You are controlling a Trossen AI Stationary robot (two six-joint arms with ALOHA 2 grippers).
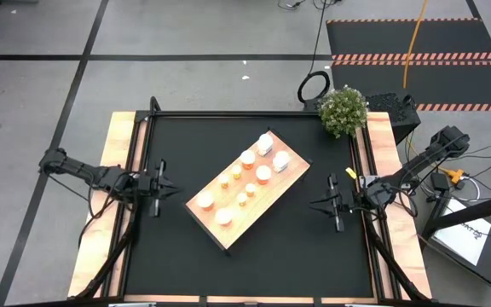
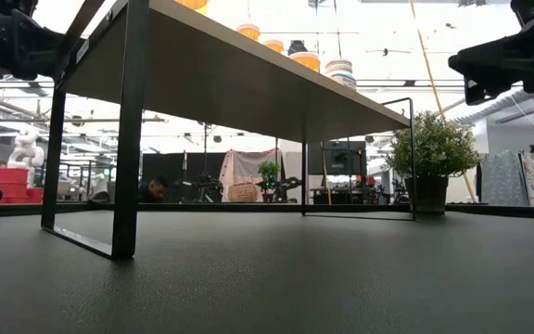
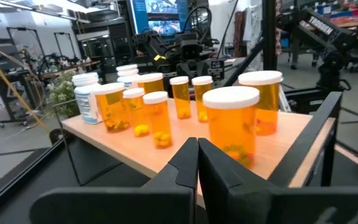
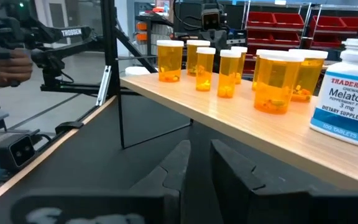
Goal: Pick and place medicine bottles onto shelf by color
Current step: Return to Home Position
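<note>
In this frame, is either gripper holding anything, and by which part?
Nothing is held. The left gripper is shut on nothing, and the right gripper is slightly open and empty. The medicine bottles stand on the shelf, apart from both.

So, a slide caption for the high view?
Pill bottles on the wooden shelf; left claw and right claw wait beside it.
</note>
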